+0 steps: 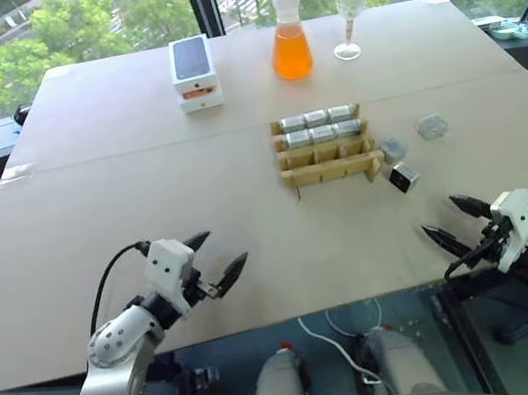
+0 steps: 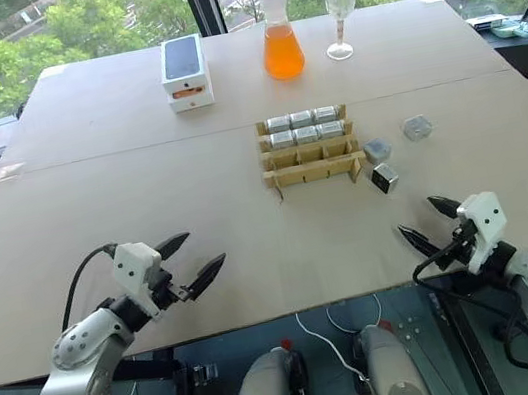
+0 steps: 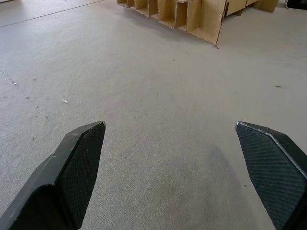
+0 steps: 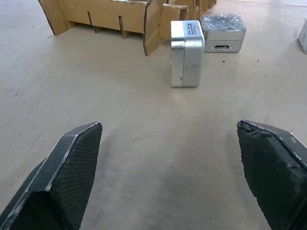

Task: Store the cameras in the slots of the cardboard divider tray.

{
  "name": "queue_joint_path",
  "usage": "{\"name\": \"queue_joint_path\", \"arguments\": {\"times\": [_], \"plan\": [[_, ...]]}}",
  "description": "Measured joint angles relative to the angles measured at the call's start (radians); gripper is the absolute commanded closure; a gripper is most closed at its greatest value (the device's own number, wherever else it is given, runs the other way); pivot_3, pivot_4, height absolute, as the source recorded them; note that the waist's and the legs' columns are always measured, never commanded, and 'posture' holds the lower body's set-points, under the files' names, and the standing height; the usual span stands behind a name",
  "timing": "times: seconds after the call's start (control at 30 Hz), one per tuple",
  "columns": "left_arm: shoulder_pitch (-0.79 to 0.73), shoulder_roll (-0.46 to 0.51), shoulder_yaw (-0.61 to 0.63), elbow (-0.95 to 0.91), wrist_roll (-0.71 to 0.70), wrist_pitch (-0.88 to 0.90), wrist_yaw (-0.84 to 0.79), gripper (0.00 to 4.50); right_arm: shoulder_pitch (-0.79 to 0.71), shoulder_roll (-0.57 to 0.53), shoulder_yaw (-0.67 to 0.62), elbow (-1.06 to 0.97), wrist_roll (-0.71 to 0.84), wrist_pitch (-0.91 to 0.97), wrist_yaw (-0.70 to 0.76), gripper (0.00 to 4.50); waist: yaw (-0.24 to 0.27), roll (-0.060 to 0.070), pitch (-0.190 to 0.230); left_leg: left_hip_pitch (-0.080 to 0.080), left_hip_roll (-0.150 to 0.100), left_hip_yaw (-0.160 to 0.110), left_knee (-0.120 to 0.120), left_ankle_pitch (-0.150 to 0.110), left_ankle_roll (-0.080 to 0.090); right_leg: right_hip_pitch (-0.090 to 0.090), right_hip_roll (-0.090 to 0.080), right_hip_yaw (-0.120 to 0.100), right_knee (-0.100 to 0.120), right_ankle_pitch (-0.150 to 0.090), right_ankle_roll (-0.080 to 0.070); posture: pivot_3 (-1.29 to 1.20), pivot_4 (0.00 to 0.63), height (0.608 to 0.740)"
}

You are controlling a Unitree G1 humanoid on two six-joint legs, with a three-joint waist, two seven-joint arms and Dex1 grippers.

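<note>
Jaws spread wide on both sides, nothing grasped. Your cardboard divider tray [image 2: 308, 150] holds six cameras; three lie loose beside it on the bench [image 2: 119, 181]. Reach your right gripper [image 2: 434, 220] for the nearest camera [image 2: 384, 177].

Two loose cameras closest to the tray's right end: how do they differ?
The nearer camera stands on edge, with its dark face showing from above; the farther camera lies flat, lower to the table, and its top looks crinkly, as if film-covered. The nearer one sits just off the cardboard tray's front corner; the farther sits beside the tray's right end. Both are small silver blocks, still unslotted.
</note>
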State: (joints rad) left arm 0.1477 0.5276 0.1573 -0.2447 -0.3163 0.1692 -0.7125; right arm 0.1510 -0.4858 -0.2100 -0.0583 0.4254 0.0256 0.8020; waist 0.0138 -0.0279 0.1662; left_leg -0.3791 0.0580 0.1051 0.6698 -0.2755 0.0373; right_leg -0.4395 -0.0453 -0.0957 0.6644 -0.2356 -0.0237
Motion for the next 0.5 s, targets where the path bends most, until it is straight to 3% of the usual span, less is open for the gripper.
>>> {"name": "queue_joint_path", "arguments": {"times": [0.5], "plan": [[-0.006,0.0,0.0,0.0,-0.002,0.0,-0.003,0.0,-0.005,0.0,0.0,0.016,-0.007,-0.005,0.0,0.05,0.0,0.0,0.0,0.0,0.0,0.0,0.0,0.0,0.0,0.0,0.0,0.0,0.0,0.0,0.0,0.0,0.15,0.74]]}}
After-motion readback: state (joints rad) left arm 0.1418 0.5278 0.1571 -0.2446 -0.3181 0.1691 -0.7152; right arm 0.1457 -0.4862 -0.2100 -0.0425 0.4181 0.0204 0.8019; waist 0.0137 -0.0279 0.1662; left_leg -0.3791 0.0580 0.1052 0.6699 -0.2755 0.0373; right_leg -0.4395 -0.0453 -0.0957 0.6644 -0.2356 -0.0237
